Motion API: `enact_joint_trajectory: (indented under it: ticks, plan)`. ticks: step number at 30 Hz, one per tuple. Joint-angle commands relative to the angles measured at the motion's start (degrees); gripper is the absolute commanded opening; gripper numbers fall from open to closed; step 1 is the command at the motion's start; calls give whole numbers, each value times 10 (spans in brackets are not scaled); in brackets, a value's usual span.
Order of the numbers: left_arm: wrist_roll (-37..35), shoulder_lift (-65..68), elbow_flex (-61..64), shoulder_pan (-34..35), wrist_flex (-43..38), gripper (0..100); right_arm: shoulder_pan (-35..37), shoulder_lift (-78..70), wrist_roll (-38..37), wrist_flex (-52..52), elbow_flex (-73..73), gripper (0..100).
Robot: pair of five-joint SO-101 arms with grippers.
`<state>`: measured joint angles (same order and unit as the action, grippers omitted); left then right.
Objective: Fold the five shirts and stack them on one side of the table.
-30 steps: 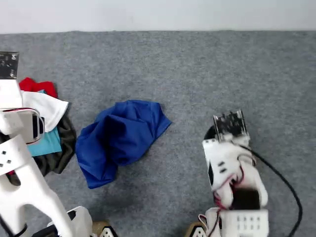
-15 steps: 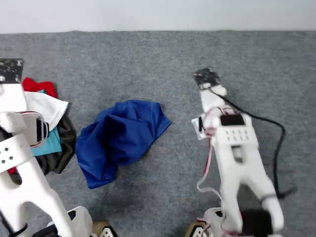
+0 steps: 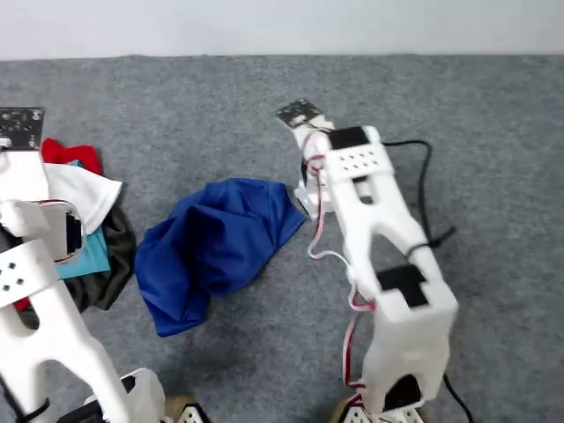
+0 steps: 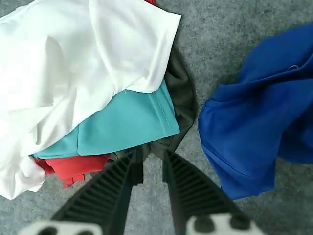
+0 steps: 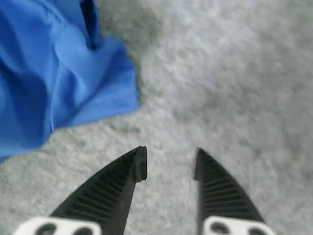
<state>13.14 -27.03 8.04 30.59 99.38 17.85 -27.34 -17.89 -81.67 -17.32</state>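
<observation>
High view: blue shirt [image 3: 211, 247] crumpled beside piled shirts [image 3: 88, 194]; right gripper [image 5: 169, 152] parted over grey mat [image 3: 458, 106], left gripper [image 4: 151, 155] slightly parted.

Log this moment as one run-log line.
stage: blue shirt crumpled, unfolded | left gripper: nearly shut, empty, above shirt pile edge | right gripper: open, empty, over table beside blue shirt corner

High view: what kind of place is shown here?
Likely a robot test bench: a table with a grey felt-like cover, a white left arm and right arm, and a crumpled blue shirt beside a pile of shirts.
</observation>
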Motion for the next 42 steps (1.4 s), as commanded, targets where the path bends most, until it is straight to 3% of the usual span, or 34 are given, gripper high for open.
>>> enact_joint_trajectory:
  ticks: [1, 12, 28, 34, 42]
  plan:
    - [-5, -19, -4, 5, 11, 73, 14, -70, -4, -44, -130, 241]
    - [-4, -19, -4, 4, 11, 75, 57, -224, -25, -99, -309, 242]
    - [-2, -15, -4, 4, 10, 75, 80, -311, -24, -114, -324, 239]
    - [-1, -13, -3, 4, 10, 75, 86, -311, -27, -125, -327, 14]
    - [-1, -13, -3, 2, 10, 75, 57, -311, -28, -206, -464, 9]
